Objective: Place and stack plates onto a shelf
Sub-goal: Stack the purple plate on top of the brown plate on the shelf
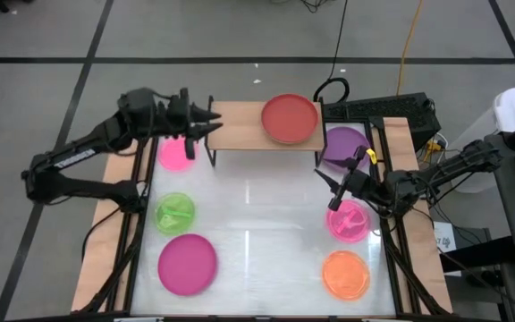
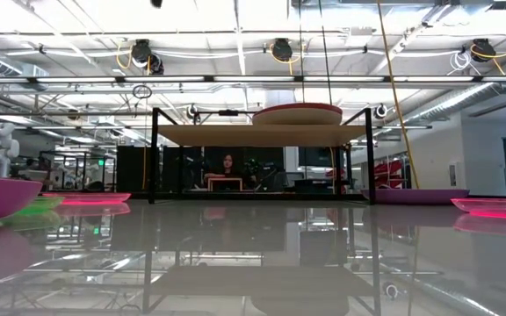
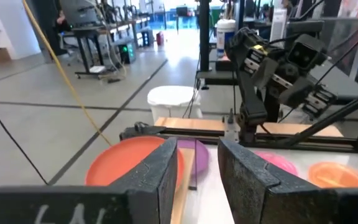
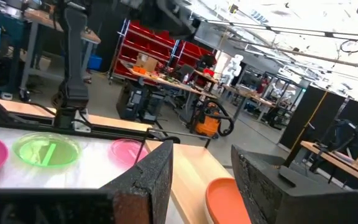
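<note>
The left arm is stretched from the table's left edge toward the far side, its elbow bent, and the left gripper [image 1: 211,125] is held level over the left end of the shelf [image 1: 240,136]. Its 2 fingers [image 3: 157,174] are parted with nothing between them. Below that arm, a small pink plate [image 1: 176,153] is seen on the white tabletop [image 1: 257,233] beside the shelf's left leg. Nearer the front, a small green plate [image 1: 174,214] and a large magenta plate [image 1: 187,264] are laid out in a column.

On the right half of the shelf, 1 large red plate [image 1: 289,119] is resting flat, its rim overhanging the far edge. Just right of the shelf, a purple plate [image 1: 343,146] is lying on the tabletop.

The right arm is reached in from the right side, bent at the elbow, and the right gripper [image 1: 326,182] is held above the table near the shelf's right leg, pointing toward the shelf. Its jaws are also apart and empty. Beneath its wrist a 2nd small pink plate [image 1: 348,221] is partly covered, and an orange plate [image 1: 345,275] is set nearer the front.
</note>
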Available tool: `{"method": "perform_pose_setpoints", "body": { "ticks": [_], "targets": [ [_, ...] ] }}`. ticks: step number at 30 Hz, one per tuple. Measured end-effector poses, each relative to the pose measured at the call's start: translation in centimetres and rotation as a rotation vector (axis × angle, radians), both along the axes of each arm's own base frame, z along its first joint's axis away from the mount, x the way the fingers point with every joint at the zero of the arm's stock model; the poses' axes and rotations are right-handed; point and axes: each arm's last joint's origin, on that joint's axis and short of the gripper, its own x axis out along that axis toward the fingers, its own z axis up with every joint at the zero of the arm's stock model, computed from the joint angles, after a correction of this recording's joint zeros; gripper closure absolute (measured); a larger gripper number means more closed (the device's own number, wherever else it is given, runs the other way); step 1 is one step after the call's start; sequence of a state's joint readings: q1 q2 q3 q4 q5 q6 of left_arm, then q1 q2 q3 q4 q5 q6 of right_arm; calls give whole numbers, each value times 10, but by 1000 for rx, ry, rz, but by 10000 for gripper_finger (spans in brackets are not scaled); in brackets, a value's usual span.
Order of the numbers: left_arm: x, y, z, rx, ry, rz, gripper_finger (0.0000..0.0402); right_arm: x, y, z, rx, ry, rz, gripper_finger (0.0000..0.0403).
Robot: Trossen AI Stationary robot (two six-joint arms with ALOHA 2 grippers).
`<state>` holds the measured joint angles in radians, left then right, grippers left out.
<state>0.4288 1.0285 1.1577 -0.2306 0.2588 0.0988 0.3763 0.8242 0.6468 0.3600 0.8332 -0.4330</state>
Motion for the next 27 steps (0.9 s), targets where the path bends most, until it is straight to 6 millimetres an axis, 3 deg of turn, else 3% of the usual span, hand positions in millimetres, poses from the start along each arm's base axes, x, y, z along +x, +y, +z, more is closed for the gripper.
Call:
{"method": "perform_pose_setpoints", "body": {
  "ticks": [7,17,21,27],
  "targets": [
    [-33,-14,-52,-58,-50,32,279,1,5,4,-13,-15,182,259],
    [-46,-23,-105,-111,-204,11,280,5,3,47,22,151,159,259],
    [-46,-23,-118,-121,-236,8,280,3,-4,40,88,290,111,259],
    [-45,-23,-126,-130,-217,11,280,-5,-20,11,259,516,-47,259]
  ]
}}
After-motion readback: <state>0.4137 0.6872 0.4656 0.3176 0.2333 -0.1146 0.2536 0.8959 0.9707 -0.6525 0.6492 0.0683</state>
